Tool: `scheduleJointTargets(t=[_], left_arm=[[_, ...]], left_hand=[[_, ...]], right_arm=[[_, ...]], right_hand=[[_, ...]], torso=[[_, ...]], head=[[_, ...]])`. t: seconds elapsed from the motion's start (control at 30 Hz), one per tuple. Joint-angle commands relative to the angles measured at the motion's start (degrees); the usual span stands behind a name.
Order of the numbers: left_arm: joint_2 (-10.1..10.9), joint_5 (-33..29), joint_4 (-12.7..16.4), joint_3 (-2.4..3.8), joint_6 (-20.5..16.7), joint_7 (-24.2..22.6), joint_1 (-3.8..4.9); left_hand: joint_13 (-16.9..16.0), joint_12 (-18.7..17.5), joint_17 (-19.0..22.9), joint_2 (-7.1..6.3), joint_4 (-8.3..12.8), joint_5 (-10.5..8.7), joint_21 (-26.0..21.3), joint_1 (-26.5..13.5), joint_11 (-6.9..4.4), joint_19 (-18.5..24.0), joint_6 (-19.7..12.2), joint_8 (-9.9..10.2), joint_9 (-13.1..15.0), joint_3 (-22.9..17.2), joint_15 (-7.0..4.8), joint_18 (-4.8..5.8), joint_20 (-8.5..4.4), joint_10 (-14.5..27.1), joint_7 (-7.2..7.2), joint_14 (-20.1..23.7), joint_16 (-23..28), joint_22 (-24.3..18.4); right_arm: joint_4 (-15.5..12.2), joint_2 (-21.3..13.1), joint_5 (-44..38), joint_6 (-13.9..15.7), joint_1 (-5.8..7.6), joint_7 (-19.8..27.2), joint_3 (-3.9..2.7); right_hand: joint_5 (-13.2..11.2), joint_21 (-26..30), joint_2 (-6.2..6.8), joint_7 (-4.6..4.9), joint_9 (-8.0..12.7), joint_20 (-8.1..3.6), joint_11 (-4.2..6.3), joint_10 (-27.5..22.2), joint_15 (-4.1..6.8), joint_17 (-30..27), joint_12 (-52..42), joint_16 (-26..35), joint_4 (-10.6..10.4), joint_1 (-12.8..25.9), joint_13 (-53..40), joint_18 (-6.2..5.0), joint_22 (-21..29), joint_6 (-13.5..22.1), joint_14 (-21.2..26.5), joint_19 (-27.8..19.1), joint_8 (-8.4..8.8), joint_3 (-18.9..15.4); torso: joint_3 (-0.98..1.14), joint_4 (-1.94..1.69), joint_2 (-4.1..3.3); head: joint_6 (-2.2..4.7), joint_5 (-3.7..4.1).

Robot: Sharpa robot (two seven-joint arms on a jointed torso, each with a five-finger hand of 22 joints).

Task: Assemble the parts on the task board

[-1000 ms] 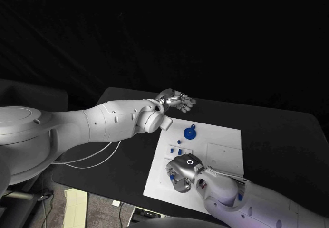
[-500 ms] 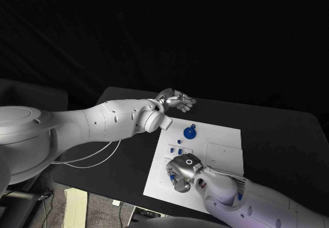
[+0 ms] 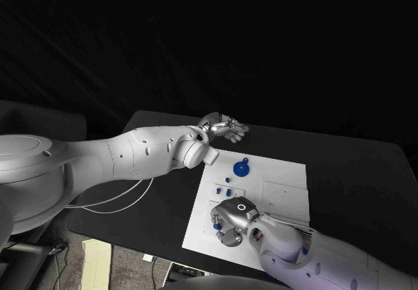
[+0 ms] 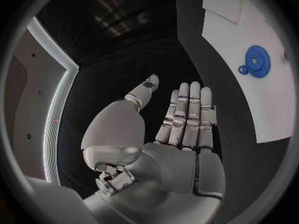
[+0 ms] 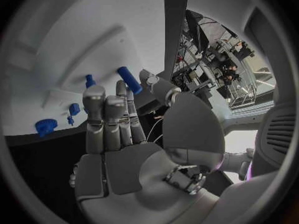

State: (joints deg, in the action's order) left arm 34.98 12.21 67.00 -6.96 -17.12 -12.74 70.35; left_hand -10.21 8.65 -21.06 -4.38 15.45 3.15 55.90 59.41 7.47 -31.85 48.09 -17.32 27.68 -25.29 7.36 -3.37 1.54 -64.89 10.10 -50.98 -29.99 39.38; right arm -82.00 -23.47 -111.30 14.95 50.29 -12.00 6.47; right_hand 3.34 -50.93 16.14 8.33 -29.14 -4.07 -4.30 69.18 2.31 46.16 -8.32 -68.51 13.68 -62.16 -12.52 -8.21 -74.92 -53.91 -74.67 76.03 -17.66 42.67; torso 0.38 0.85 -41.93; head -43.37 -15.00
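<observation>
The white task board lies in the middle of the black table. A blue gear sits near its far edge, also seen in the left wrist view. Three small blue parts stand on the board's left side. My right hand rests over the board's near left part and pinches a blue peg between thumb and fingertips. My left hand hovers over the table beyond the board's far left corner, fingers straight and holding nothing.
A raised white square plate sits on the board's right half. In the right wrist view, more blue parts and the gear lie beyond my fingers. Black table surrounds the board.
</observation>
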Motion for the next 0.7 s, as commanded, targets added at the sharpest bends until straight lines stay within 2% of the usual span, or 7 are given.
scheduleJointTargets(t=[0.03, 0.4, 0.6, 0.7], left_arm=[[0.0, -0.3, 0.1, 0.05, 0.7, -0.2, 0.07], [0.3, -0.3, 0.1, 0.04, 0.7, -0.2, 0.07], [0.3, -0.3, 0.2, 0.04, 0.7, -0.2, 0.07], [0.4, -0.3, 0.2, 0.04, 0.7, -0.2, 0.07]], left_hand=[[0.1, -0.3, -0.1, 0.04, -0.2, 0.06, -0.3, -0.7, 0.08, 0.2, -0.4, -0.2, -0.1, -0.2, 0.11, -1.15, 0.17, 0.5, -0.04, -0.2, 0.3, 0.1], [0.1, -0.3, -0.2, 0.04, -0.2, 0.06, -0.3, -0.7, 0.08, 0.2, -0.4, -0.2, -0.1, -0.3, 0.11, -1.16, 0.17, 0.5, -0.04, -0.3, 0.4, 0.1], [0.1, -0.3, -0.2, 0.04, -0.2, 0.06, -0.3, -0.7, 0.08, 0.2, -0.4, -0.2, -0.1, -0.3, 0.11, -1.16, 0.17, 0.5, -0.04, -0.3, 0.4, 0.1], [0.1, -0.3, -0.2, 0.04, -0.2, 0.06, -0.3, -0.7, 0.08, 0.2, -0.4, -0.2, -0.1, -0.3, 0.11, -1.16, 0.17, 0.5, -0.04, -0.3, 0.4, 0.1]], right_arm=[[-0.4, -0.2, 1.4, 1.9, -0.06, 1.2, 0.03], [-1.4, -1.9, 1.7, 4.7, 0.51, 0.9, 0.02], [-3.9, -4.4, 3.1, 6.8, 1.23, 1.5, -0.05], [-5.7, -6.2, 4.8, 8.3, 1.98, 2.2, -0.31]], right_hand=[[-0.1, 0.5, 0.53, 0.56, 0.2, 0.42, -0.39, -1.1, -0.52, -0.2, 0.7, 0.4, 0.0, -0.5, 0.3, -6.79, -0.6, 1.0, 0.1, -0.1, 0.44, -0.5], [-0.2, 1.2, 0.86, 1.74, 1.2, 0.80, -1.65, -4.1, -1.73, -0.4, 2.8, 0.6, 0.6, -1.0, 1.8, -6.79, -0.3, 3.6, 0.3, -0.2, 1.98, -1.2], [-0.2, 1.3, 0.94, 1.86, 1.3, 0.85, -1.85, -4.5, -1.93, -0.4, 3.0, 0.5, 0.8, -1.0, 2.1, -6.79, -0.2, 3.9, 0.3, -0.2, 2.12, -1.3], [-0.2, 1.4, 0.92, 1.77, 1.3, 0.92, -1.82, -4.1, -1.91, -0.4, 2.9, 0.5, 0.6, -0.6, 2.1, -6.79, -0.2, 3.6, 0.3, -0.1, 1.93, -1.3]], torso=[[-0.03, 0.01, 0.02], [-0.05, -0.04, 0.01], [-0.02, 0.01, 0.03], [0.02, 0.05, 0.05]], head=[[0.01, 0.05], [-0.05, 0.09], [0.01, 0.20], [0.15, 0.33]])
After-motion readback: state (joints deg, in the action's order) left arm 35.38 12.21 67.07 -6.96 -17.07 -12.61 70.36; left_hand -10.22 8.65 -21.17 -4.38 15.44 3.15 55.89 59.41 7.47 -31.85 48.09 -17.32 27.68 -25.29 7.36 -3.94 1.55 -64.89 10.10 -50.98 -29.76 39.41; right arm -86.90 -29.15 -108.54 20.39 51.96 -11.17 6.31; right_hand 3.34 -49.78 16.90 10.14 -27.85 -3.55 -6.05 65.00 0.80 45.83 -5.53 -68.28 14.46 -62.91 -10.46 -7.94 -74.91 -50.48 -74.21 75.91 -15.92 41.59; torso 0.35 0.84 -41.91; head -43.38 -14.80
